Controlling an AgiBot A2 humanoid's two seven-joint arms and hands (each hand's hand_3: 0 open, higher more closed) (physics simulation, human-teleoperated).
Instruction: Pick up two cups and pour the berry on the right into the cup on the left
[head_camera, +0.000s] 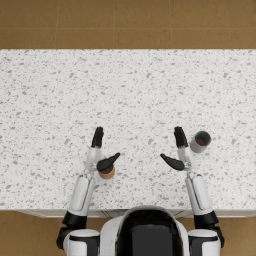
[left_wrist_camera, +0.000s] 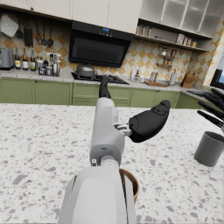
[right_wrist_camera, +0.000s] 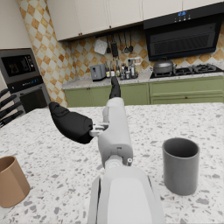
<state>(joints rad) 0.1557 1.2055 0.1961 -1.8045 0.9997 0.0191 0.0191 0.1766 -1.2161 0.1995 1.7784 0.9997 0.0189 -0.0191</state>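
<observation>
Brown cup (head_camera: 106, 172) beneath open left robot hand (head_camera: 101, 151).

Even, bright light fills the rendered kitchen, with no single source showing. The speckled countertop (head_camera: 128, 90) reads clean from edge to edge, free of glare. Shadows are faint: soft dark patches lie under the grey cup (right_wrist_camera: 180, 165) and the brown cup (right_wrist_camera: 12, 182). The head view is slightly soft and coarse; the wrist views are sharper, backgrounds included.

Left cup (head_camera: 106, 171) and right cup (head_camera: 200, 141) stand well apart on table (head_camera: 130, 90).
</observation>
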